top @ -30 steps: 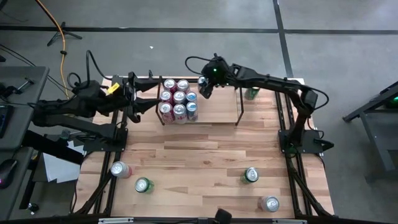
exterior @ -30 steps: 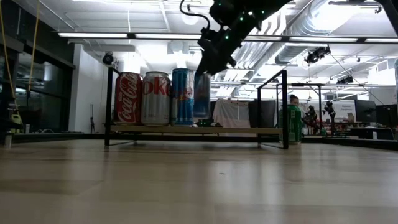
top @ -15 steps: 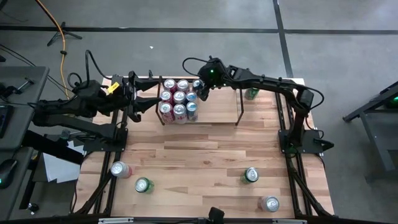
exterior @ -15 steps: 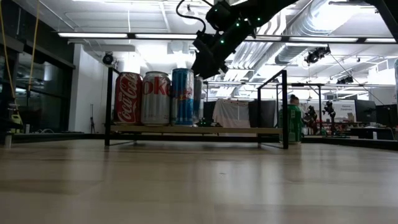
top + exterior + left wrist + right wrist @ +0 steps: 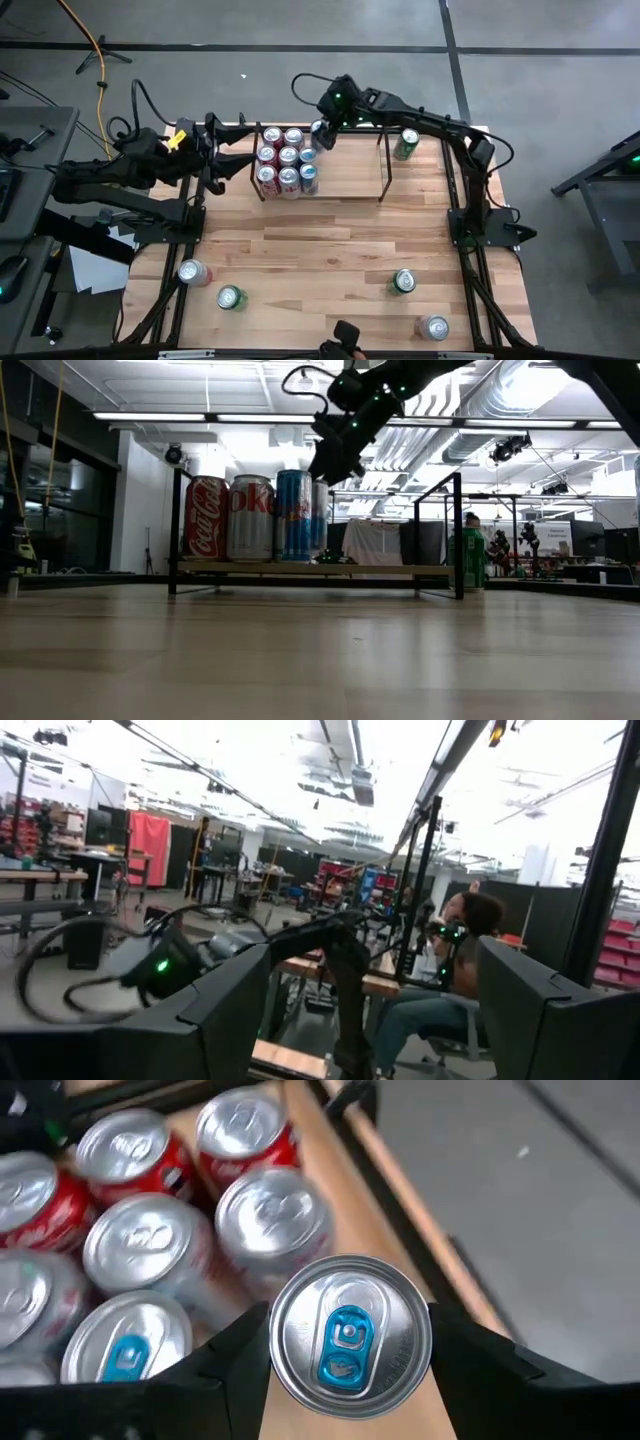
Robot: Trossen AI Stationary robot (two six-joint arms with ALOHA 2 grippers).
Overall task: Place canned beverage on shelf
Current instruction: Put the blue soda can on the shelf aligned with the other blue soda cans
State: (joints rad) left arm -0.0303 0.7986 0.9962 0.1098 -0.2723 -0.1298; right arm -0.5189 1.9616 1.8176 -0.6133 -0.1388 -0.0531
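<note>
One can (image 5: pixel 349 1333) upright in right gripper (image 5: pixel 349 1342).

Right hand (image 5: pixel 320 134) at the shelf (image 5: pixel 383 188) beside 8 cans (image 5: pixel 286 160).

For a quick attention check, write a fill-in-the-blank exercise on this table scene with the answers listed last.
1. The right gripper is shut on a can whose pull tab is coloured ____.
2. That can hangs over the back edge of the ____, beside the grouped cans.
3. The green can behind the table's right part stands ____.
4. On the front of the table, ____ cans stand loose.

Answers: blue; shelf; upright; four
</note>
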